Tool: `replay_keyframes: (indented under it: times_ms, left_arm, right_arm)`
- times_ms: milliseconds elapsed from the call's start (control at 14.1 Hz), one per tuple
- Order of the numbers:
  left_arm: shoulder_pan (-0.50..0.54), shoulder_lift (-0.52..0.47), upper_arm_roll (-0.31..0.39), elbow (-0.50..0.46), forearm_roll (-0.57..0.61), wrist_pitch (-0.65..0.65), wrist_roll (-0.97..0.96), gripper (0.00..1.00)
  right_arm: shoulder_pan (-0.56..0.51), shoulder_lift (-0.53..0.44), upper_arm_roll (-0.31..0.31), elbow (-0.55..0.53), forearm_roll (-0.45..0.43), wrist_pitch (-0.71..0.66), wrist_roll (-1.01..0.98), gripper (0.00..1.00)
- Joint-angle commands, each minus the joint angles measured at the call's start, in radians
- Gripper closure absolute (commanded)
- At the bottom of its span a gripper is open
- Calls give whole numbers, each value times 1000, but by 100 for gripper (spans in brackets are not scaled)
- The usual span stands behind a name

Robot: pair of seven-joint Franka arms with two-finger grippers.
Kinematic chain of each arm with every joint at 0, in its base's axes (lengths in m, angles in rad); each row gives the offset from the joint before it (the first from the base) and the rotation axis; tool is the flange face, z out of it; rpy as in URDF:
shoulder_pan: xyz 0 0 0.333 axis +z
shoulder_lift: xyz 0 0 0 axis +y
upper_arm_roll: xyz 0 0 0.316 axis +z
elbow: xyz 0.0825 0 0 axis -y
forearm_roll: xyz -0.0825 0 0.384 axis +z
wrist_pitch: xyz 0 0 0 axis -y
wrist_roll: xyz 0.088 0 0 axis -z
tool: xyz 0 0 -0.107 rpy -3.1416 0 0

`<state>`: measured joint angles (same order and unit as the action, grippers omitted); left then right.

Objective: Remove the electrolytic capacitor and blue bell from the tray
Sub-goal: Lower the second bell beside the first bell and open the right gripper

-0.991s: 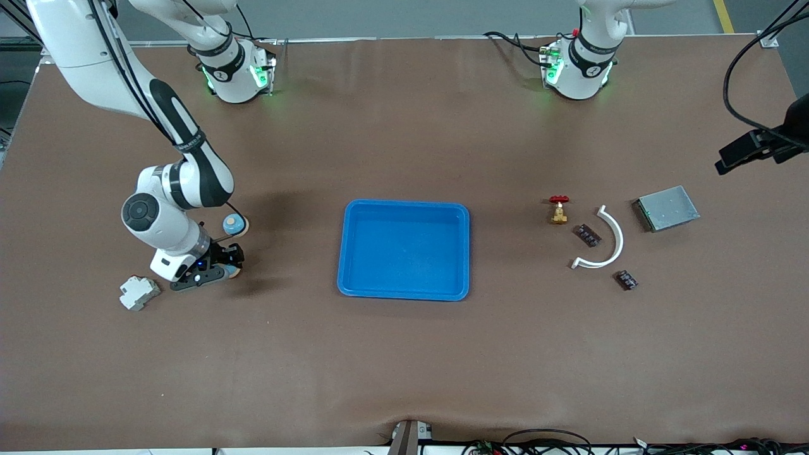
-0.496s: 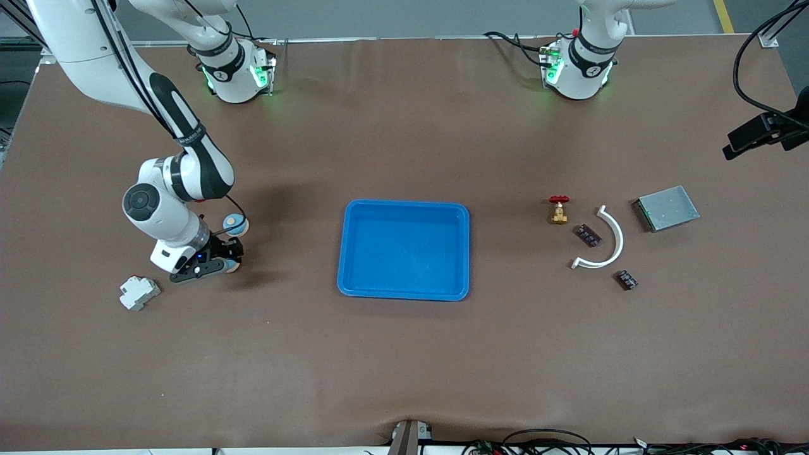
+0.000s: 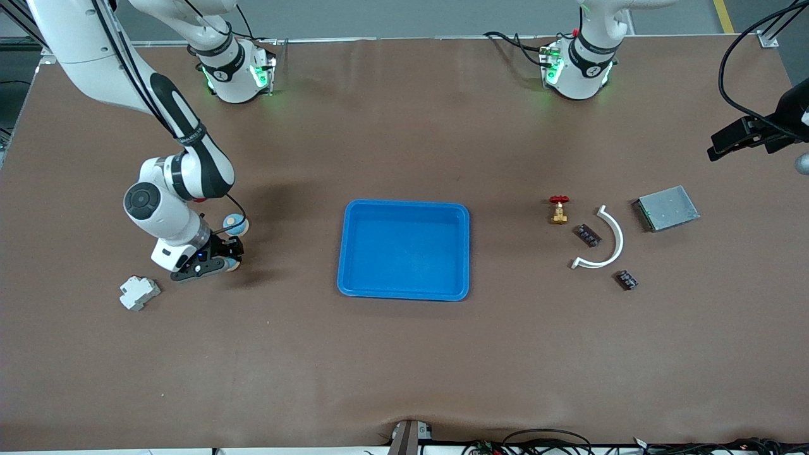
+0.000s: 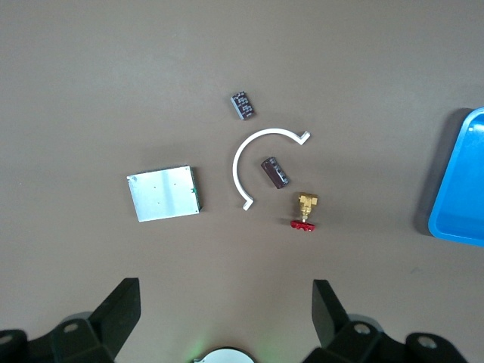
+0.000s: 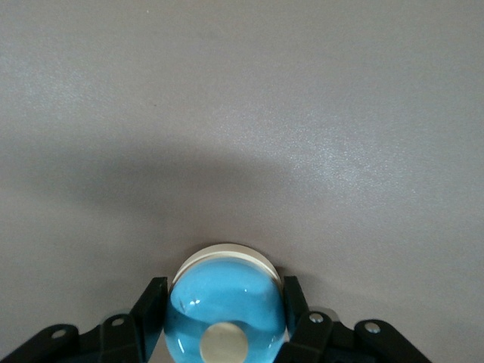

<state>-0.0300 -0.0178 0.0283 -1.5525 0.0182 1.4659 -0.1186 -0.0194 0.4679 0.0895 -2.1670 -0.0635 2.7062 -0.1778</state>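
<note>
Toward the right arm's end of the table, the right gripper (image 3: 226, 256) sits low with its jaws pinching a blue bell (image 5: 225, 312), which fills the gap between the two black fingers (image 5: 149, 310); a second blue bell (image 3: 234, 224) stands just beside it, farther from the front camera. High over the left arm's end of the table, the left gripper (image 4: 225, 314) hangs with its jaws spread wide and nothing between them. Below it lie two dark capacitors (image 3: 587, 235) (image 3: 627, 279), well apart from the blue tray (image 3: 404, 294) at mid-table.
</note>
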Motion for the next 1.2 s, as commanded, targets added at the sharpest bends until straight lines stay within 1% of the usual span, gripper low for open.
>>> replay_keyframes:
  times_ms: [0,566,637,708,1133]
  left_arm:
    - [7,-28,-4,-32,-17,11,11,0]
    - [2,-51,-24,-44,-24,28,10,0]
    - [4,-50,-24,-44,-44,30,7,0]
    - [7,-50,-22,-44,-64,31,8,0]
    - [4,-50,-27,-40,-49,27,-4,0]
  right_arm:
    - [-20,-29,10,-33,-2,21,-16,100]
    - [-28,-26,10,-30,-4,32,-14,100]
    - [-28,-26,10,-28,-4,27,-12,45]
    - [-30,-26,12,-28,-4,26,-8,0]
    - [-28,-28,12,-20,-4,20,-5,0]
